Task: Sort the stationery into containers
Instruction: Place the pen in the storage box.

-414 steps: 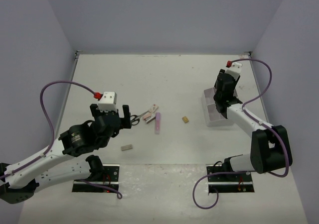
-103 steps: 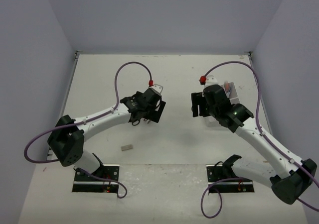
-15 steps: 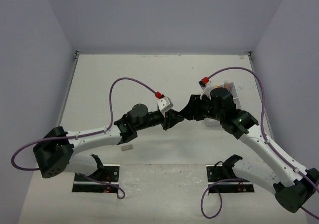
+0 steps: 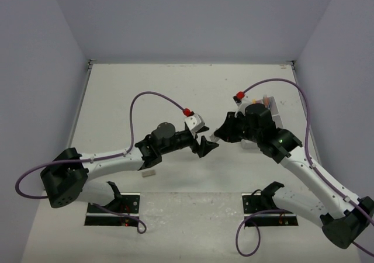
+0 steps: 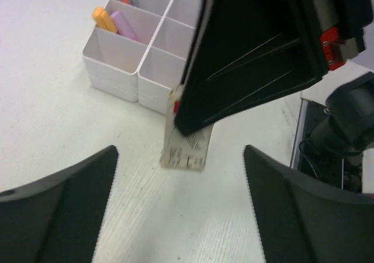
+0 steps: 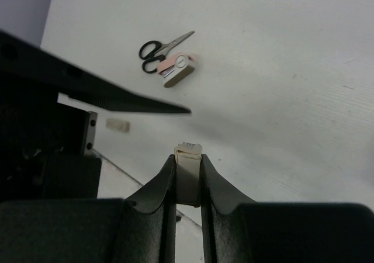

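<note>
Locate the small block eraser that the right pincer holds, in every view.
Top external: eraser just right of the picture's centre.
Left wrist: eraser at centre, under a big black finger.
Right wrist: eraser low centre, between that camera's own fingers.
Shared landmark: the right pincer clamped on it.

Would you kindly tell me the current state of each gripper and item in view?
left gripper: open, empty.
right gripper: shut on the tan eraser.
tray: upright, some compartments filled, others empty.
markers: leaning inside one tray compartment.
scissors: closed, lying flat outside the tray.
grey eraser: lying loose, unsorted.
</note>
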`<state>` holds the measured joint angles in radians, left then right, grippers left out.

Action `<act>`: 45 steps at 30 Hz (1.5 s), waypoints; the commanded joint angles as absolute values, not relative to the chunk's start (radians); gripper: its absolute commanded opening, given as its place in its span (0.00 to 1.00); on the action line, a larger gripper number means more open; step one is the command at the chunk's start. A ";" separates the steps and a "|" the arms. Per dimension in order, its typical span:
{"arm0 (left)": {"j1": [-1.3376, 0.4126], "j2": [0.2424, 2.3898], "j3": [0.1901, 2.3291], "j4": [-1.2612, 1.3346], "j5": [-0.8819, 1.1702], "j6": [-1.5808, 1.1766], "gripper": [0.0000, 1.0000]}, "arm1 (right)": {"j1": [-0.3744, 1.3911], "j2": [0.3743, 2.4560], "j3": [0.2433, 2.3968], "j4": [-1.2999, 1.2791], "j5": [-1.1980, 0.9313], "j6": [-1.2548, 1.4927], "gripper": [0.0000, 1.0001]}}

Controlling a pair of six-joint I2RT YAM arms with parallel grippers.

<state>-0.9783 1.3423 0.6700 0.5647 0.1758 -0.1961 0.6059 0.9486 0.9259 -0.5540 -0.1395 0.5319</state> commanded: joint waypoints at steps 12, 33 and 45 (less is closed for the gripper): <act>-0.974 1.022 0.846 -0.410 -0.411 -0.549 1.00 | 0.386 1.027 0.977 -0.633 0.608 0.104 0.00; -0.974 0.774 0.864 -0.598 -0.340 -0.456 1.00 | 0.219 1.176 0.877 -0.502 0.619 -0.095 0.01; -0.974 0.832 0.866 -0.601 -0.357 -0.489 1.00 | 0.221 1.093 0.939 -0.569 0.518 -0.021 0.50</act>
